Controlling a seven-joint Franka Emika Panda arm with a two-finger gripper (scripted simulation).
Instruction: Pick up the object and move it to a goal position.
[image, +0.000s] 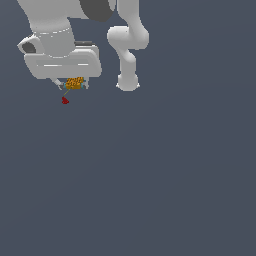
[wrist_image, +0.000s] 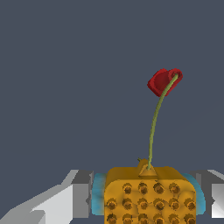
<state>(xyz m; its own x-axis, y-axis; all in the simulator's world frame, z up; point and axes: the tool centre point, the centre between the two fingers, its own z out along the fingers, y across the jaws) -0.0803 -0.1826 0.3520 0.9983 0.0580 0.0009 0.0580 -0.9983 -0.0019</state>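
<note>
Speckled orange object (wrist_image: 148, 197), stalk tipped by a red dot (wrist_image: 164, 81), sits clamped between the gripper (image: 75, 84) pads; a shallow grasp may let it slip during transport.

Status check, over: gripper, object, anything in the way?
Gripper shut on the object, pads on both sides. Stalk with red tip sticks out free. Nothing seen in the way.

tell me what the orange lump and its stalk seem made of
The orange lump looks like matte rubber or plastic, with rows of darker round studs. Its stalk is thin, olive and bent like wire, ending in a glossy red tip. As a render, it's uncertain.
</note>
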